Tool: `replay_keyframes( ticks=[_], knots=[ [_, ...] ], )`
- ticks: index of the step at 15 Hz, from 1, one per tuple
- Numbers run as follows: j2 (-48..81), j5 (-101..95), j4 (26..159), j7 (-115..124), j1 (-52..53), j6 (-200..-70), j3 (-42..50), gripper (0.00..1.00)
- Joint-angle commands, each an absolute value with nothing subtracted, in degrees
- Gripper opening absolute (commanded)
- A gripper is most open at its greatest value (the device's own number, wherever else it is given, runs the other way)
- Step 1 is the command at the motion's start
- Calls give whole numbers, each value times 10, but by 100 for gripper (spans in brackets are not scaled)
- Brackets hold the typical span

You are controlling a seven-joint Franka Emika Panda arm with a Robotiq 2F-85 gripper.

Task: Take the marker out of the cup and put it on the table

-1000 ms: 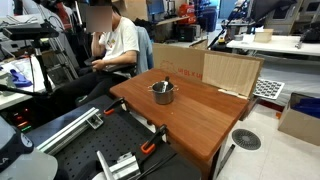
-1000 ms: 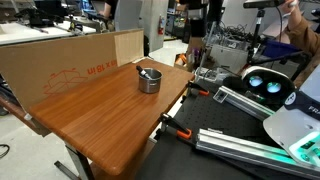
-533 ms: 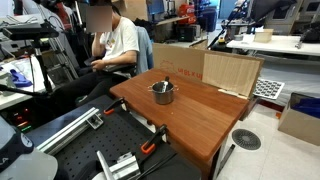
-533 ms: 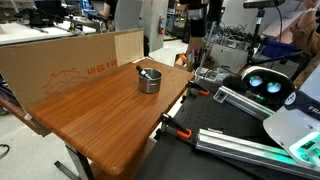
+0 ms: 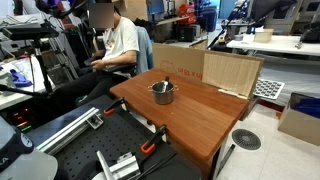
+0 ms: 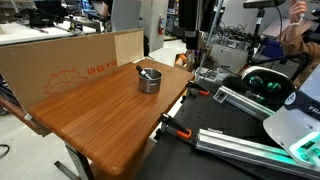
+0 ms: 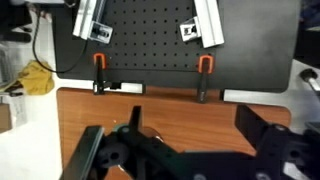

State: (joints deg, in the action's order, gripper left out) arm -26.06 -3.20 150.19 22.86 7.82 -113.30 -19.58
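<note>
The small shiny metal cup (image 5: 163, 94) stands on the reddish-brown wooden table (image 5: 205, 118), in both exterior views (image 6: 148, 81). The marker (image 5: 160, 86) lies slanted in the cup, its dark end sticking above the rim (image 6: 146, 72). In the wrist view my gripper (image 7: 190, 112) is open and empty, its two dark fingers spread over the tabletop (image 7: 170, 105) near the clamped table edge. The cup and marker are mostly hidden in the wrist view. My gripper does not show clearly in the exterior views.
A tan cardboard panel (image 6: 60, 62) stands along the table's far edge (image 5: 232, 72). Two orange-handled clamps (image 7: 100, 66) (image 7: 205, 66) grip the table edge beside a black perforated board (image 7: 150, 35). A seated person (image 5: 118, 45) is behind the table.
The cup and marker have not moved. Only my gripper and the people in the background have shifted a little.
</note>
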Motion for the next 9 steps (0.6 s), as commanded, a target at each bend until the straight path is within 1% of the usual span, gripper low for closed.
replay_keyframes(
  ticks=[1, 6, 9],
  knots=[
    [-283, -83, 1553, 178, 74, -1240, -159, 100],
    [-242, -140, 1583, 73, 34, -1435, -84, 100],
    [-173, -113, 1563, -33, 31, -1512, -27, 100]
  ],
)
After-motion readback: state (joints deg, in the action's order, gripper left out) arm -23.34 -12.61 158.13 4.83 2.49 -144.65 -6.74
